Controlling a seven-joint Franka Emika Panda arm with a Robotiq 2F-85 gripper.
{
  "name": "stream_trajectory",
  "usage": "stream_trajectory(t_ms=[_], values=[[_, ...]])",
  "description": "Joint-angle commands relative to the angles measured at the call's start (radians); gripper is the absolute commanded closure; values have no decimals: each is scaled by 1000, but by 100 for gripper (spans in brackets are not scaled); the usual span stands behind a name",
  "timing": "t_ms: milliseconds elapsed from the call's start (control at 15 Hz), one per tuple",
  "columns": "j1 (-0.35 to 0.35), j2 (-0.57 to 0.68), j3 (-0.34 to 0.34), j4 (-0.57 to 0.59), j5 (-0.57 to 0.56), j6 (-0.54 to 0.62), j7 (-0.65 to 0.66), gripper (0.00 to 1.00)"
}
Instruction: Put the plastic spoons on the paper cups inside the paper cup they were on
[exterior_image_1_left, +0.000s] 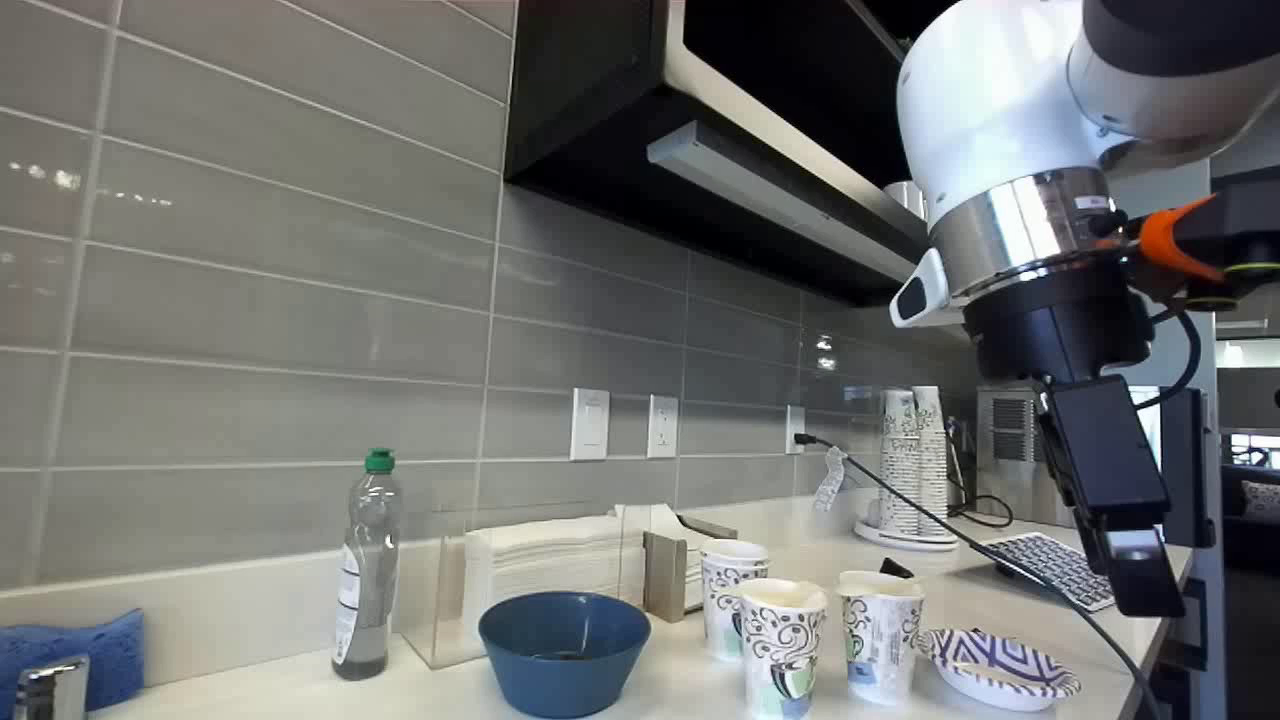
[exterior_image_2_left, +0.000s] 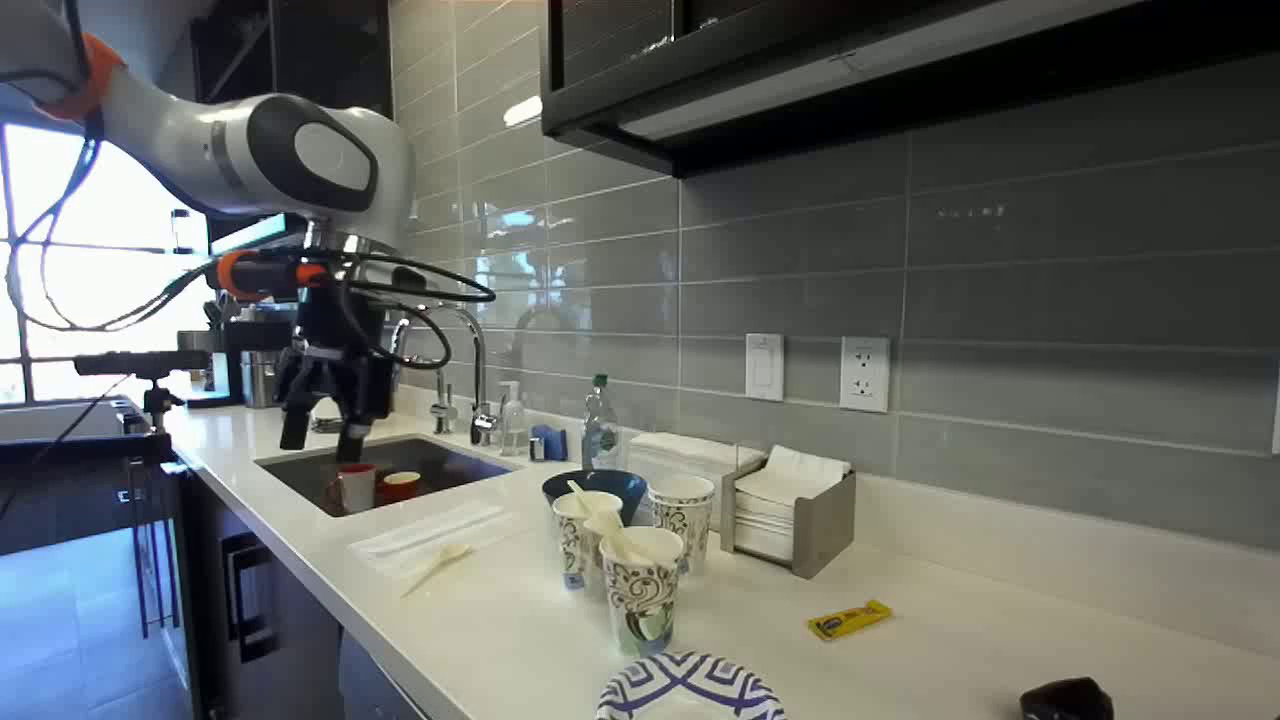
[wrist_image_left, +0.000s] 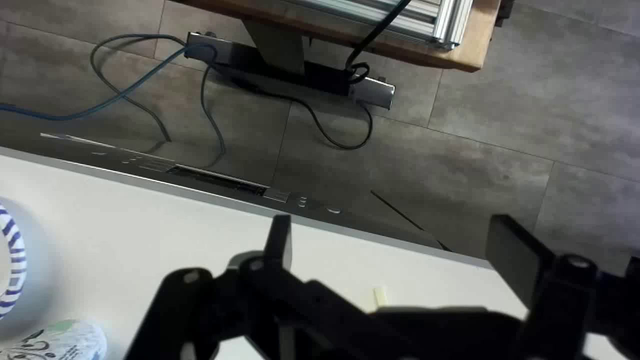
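In an exterior view, far left: arm (exterior_image_2_left: 270, 160) reaching in from the edge, gripper (exterior_image_2_left: 323, 435) pointing down, its fingertips seen against the sink (exterior_image_2_left: 445, 464). Jaws wide apart; the wrist view shows the same, with a short pale strip (wrist_image_left: 380, 296) on the counter (wrist_image_left: 150, 215) between them, partly hidden by the gripper. Cannot tell if the strip is a spoon.

In the sink, a red mug (exterior_image_2_left: 356, 488), a second mug (exterior_image_2_left: 402, 488) beside it. Then, on the counter, a flat white sheet (exterior_image_2_left: 430, 530); just beside it a loose spoon (exterior_image_2_left: 437, 568), pale, lying down.

Bottle (exterior_image_2_left: 600, 425) upright near the wall. Blue bowl (exterior_image_2_left: 610, 481) in front of it, partly hidden by cups.

Cups close together, all upright: left cup (exterior_image_2_left: 570, 545), front cup (exterior_image_2_left: 642, 600), rear cup (exterior_image_2_left: 690, 525). Rear cup shows two rims, seemingly nested. One spoon (exterior_image_2_left: 577, 493) slants at the left cup's mouth; another spoon (exterior_image_2_left: 612, 530) slants at the front cup's. How deep either sits, cannot tell.

Plate (exterior_image_2_left: 690, 668), blue-patterned rim, near the front cup, cut off below. Farther right, napkin holder (exterior_image_2_left: 830, 525) near the wall; yellow packet (exterior_image_2_left: 850, 620) flat on the counter. Low right, a dark lump (exterior_image_2_left: 1066, 700), too cut off to name.
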Motion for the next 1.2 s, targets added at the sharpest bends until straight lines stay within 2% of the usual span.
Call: stream_trajectory(t_ms=[0,667,1133], values=[[0,1,0,1,0,-1,0,0],[0,16,3,20,-7,7,-3,0],[-68,194,54,201,-81,-45,217,0]])
